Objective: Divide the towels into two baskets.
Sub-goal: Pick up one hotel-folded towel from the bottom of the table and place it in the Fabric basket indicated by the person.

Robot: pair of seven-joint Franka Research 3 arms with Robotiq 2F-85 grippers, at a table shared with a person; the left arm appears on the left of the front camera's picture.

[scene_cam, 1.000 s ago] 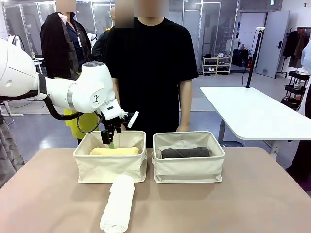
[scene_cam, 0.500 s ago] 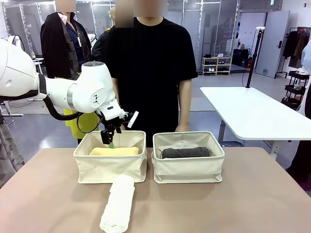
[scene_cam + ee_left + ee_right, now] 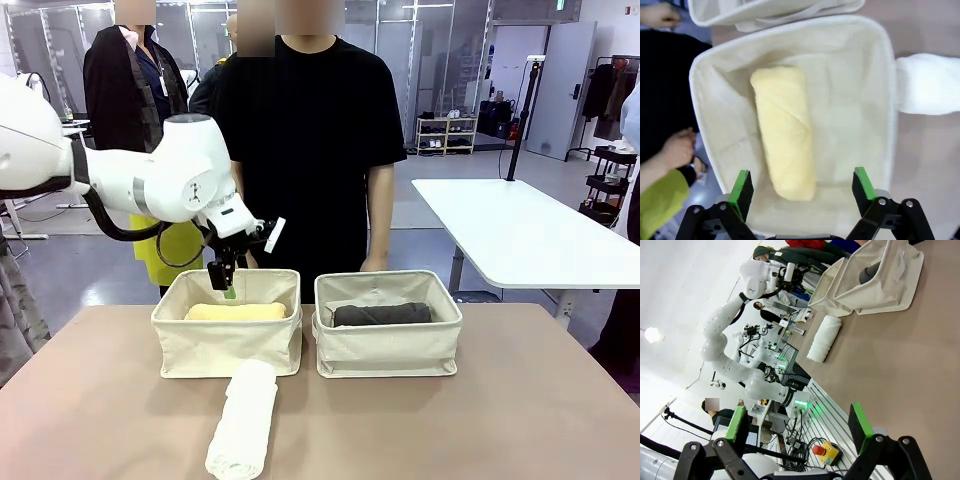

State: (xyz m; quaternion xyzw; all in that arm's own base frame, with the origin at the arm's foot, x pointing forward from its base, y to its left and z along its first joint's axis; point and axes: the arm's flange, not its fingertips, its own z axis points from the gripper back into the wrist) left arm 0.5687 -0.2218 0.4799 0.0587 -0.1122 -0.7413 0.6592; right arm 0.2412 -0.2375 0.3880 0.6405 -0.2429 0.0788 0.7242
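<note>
My left gripper (image 3: 227, 288) hangs open just over the left basket (image 3: 227, 350), empty. Below it, between the green fingertips (image 3: 742, 186), the pale yellow towel (image 3: 782, 130) lies on that basket's floor (image 3: 850, 115). The same yellow towel (image 3: 235, 312) shows above the basket's front wall. A dark grey towel (image 3: 382, 314) lies in the right basket (image 3: 388, 352). On the table in front of the left basket lies a white towel (image 3: 243, 420), also beside the basket rim (image 3: 927, 82). My right gripper (image 3: 797, 426) is open and empty, far from the white towel (image 3: 824, 338) and baskets (image 3: 880, 287). The cream-pink towel is out of view.
A person in black stands behind the baskets, one hand (image 3: 375, 265) at the right basket's back rim and another hand (image 3: 675, 147) beside the left basket. A white table (image 3: 510, 235) stands at the back right. The brown tabletop (image 3: 480, 430) spreads around the white towel.
My left arm has lifted a little and its gripper has risen slightly above the yellow towel, still open. The towels and baskets have stayed put.
</note>
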